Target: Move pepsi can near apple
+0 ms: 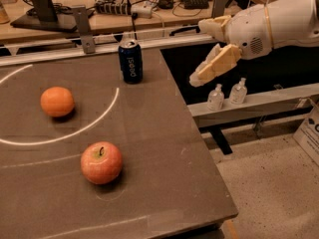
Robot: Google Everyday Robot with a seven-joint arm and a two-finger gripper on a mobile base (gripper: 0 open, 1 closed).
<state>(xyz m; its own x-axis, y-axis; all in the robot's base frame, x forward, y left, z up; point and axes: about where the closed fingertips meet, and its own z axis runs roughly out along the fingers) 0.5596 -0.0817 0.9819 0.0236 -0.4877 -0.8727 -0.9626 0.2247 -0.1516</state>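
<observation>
The pepsi can (130,61) stands upright near the far edge of the counter (164,148), with its white lettering facing the camera. It is off to the camera-left of the jaws and apart from them, with a stretch of bare counter corner and open air between the two. The jaws hang past the counter's right edge, over the dark gap beside it and above counter level. They are spread apart with nothing between them, the upper finger short and the lower one angled down towards the can's side. The white arm (269,24) reaches back from the jaws to the right edge of the view. The apple (101,162) lies well below and to the left of the jaws, close to the near side of the counter and far from the can, stem up. An orange (57,101) sits farther left still, inside a white arc (99,118) drawn on the counter. Just under the jaws, two small clear bottles (216,97) stand side by side on a grey ledge (269,101). Behind the jaws and can runs a wooden bench (60,26) strewn with cables.
</observation>
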